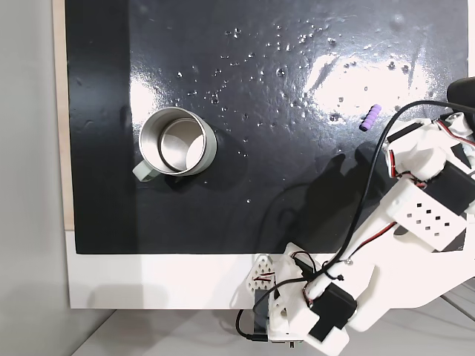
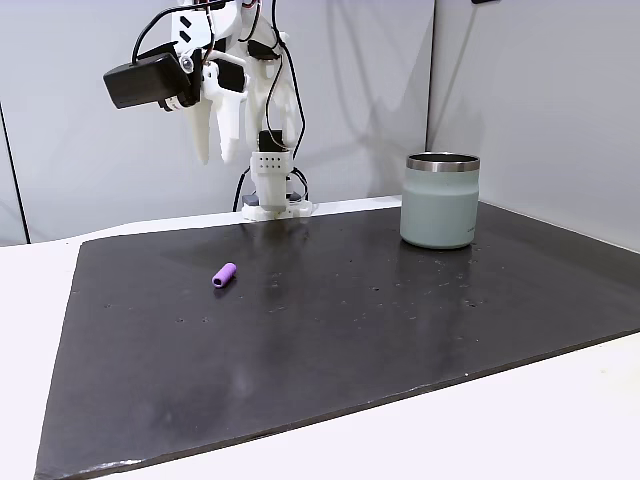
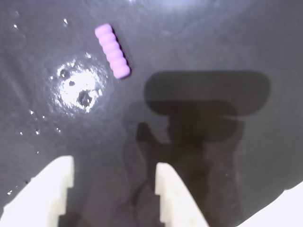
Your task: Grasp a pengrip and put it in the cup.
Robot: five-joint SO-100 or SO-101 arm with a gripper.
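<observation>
The pengrip [image 3: 112, 50] lies on its side on the black mat [image 2: 350, 330], a small ribbed purple cylinder resting free with nothing touching it; in the wrist view it sits toward the upper left, beside a bright patch of glare, and well above the two white fingertips [image 3: 168, 189] of the claw [image 3: 113, 177], which stand wide apart and hold nothing. In a fixed view from the front, the claw [image 2: 215, 150] hangs high in the air over the far left part of the mat, fingers pointing down, with the pengrip [image 2: 224, 275] lying on the mat nearer the camera and below it. The cup [image 2: 440, 200] stands upright on the far right of the mat in that view, well apart from the pengrip. In a fixed view from above, the cup [image 1: 211, 144] shows its shiny inside and its small handle [image 1: 143, 172] pointing down-left, while the pengrip [image 1: 370, 117] lies far to the right, near the white arm [image 1: 415, 215] that reaches up from the white bench [image 1: 163, 278]
</observation>
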